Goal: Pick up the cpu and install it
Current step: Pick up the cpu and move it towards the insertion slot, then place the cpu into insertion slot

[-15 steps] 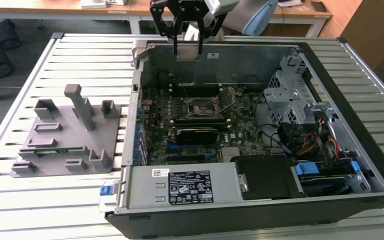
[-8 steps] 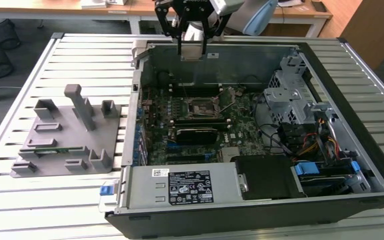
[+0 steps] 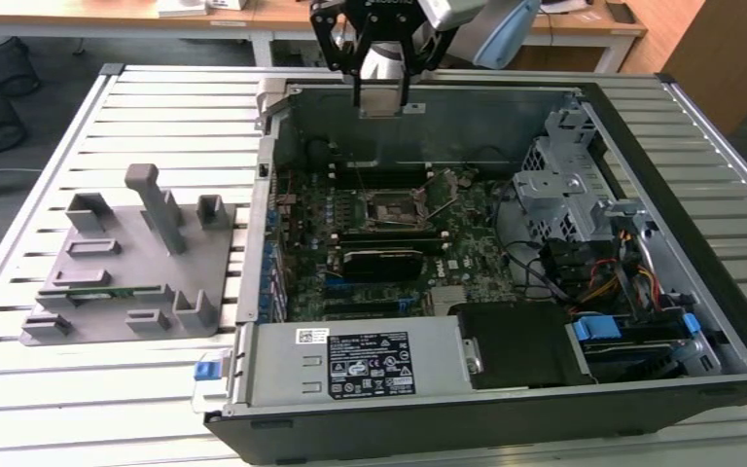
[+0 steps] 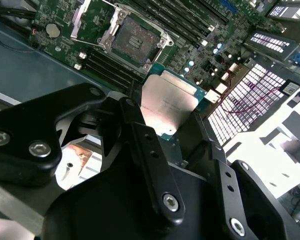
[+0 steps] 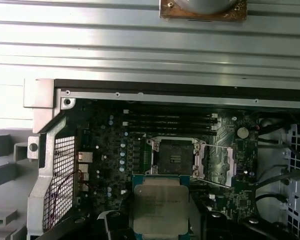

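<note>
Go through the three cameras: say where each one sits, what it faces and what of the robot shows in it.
Exterior view: off the arm, raised, looking down into the open computer case; the gripper hangs over its far side.
First wrist view: on the wrist, looking past the held cpu at the open socket.
Second wrist view: on the wrist, looking slantwise along the black fingers.
Shared: both wrist views show cpu and socket; the exterior view shows the socket too.
</note>
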Robot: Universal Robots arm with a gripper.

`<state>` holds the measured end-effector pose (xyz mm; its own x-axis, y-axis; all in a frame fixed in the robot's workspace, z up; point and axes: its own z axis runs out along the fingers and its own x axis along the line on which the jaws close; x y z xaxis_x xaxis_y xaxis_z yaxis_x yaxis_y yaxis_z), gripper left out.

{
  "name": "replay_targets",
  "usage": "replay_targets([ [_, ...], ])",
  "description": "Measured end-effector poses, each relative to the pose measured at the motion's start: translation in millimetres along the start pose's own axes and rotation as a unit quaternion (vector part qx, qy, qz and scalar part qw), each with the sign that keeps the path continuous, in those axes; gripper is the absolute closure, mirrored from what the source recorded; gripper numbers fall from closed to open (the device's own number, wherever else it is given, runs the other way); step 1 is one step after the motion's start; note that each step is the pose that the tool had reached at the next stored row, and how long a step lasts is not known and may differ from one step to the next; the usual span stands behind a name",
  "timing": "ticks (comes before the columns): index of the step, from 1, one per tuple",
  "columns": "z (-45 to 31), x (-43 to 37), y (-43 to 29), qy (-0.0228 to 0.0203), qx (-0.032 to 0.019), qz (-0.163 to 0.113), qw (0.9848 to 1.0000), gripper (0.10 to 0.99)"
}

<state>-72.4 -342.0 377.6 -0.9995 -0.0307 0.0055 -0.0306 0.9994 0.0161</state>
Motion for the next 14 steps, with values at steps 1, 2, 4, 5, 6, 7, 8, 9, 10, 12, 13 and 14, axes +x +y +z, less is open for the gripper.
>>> replay_targets([
  [1, 0.0, -1.0, 0.0, 0.0, 0.0, 0.0, 1.0, 0.553],
  [2, 0.0, -1.6, -0.1, 0.0, 0.0, 0.0, 1.0, 0.553],
  [4, 0.0, -2.2, -0.1, 0.0, 0.0, 0.0, 1.0, 0.553],
  [5, 0.0, -3.0, -0.1, 0.0001, 0.0, 0.0, 1.0, 0.553],
  [6, 0.0, -3.5, -0.1, 0.0, 0.0, 0.0, 1.0, 0.553],
  [7, 0.0, -3.7, -0.1, 0.0, 0.0, 0.0, 1.0, 0.553],
  [8, 0.0, -3.7, -0.1, 0.0, 0.0, 0.0, 1.0, 0.553],
  [9, 0.0, -3.8, -0.1, 0.0, 0.0, 0.0, 1.0, 0.553],
  [10, 0.0, -3.9, -0.1, 0.0, 0.0, 0.001, 1.0, 0.553],
  [12, 0.0, -4.1, 0.1, 0.0001, 0.0001, 0.003, 1.0, 0.553],
  [13, 0.1, -4.3, 0.9, 0.0, 0.0, 0.004, 1.0, 0.553],
  [14, 0.1, -4.6, 1.5, -0.0001, 0.0001, 0.007, 1.0, 0.553],
])
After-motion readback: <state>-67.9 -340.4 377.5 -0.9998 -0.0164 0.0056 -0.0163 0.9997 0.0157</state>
